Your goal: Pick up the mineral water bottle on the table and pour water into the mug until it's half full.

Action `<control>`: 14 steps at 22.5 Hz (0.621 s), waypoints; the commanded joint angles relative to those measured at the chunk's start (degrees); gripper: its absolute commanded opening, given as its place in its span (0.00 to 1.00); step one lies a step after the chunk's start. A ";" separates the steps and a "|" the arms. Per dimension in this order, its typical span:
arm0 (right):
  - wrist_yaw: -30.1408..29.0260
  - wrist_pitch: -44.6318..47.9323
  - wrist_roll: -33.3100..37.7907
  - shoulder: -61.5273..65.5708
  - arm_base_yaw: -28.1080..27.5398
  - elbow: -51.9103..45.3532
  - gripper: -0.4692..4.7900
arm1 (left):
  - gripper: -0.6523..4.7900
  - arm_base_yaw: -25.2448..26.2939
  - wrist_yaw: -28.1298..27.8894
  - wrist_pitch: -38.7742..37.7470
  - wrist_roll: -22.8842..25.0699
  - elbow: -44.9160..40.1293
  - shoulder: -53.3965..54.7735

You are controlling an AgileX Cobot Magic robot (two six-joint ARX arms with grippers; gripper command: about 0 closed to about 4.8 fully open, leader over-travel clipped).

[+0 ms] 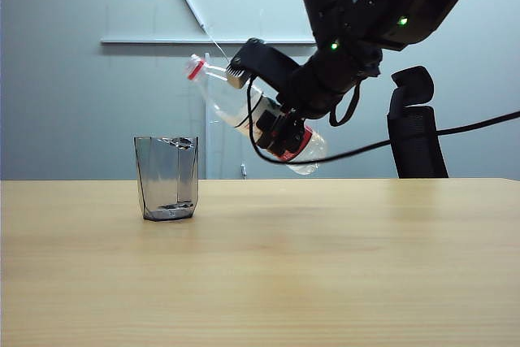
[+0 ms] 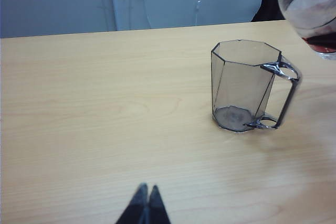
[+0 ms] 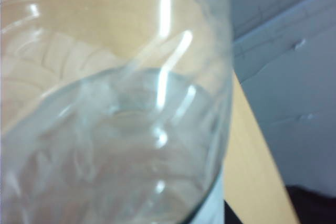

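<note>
Nearest, the mug (image 1: 166, 178) stands on the worktop (image 1: 325, 266). I've the right pincer (image 1: 272, 111) clamped round the tilted mineral water bottle (image 1: 244, 111), up beside the mug; thin, probably slippery plastic. Left pincer (image 2: 145, 203) closed, empty, facing the mug.

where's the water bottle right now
In the exterior view the mineral water bottle hangs tilted in the right end effector, above the table and right of the mug, its neck aimed up-left.
</note>
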 commanded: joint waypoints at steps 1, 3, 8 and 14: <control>2.16 3.19 -5.55 0.04 1.14 1.11 0.62 | 0.12 0.09 0.07 0.76 -0.17 0.15 0.02; 3.76 4.28 -5.97 0.94 1.49 1.31 0.62 | 0.12 0.09 0.07 0.76 -0.17 0.15 0.02; 7.72 6.19 -12.07 2.16 1.84 1.29 0.62 | 0.12 0.09 0.07 0.76 -0.17 0.15 0.02; 10.32 7.54 -17.55 2.16 1.81 1.31 0.62 | 0.12 0.07 0.07 0.76 -0.17 0.15 0.02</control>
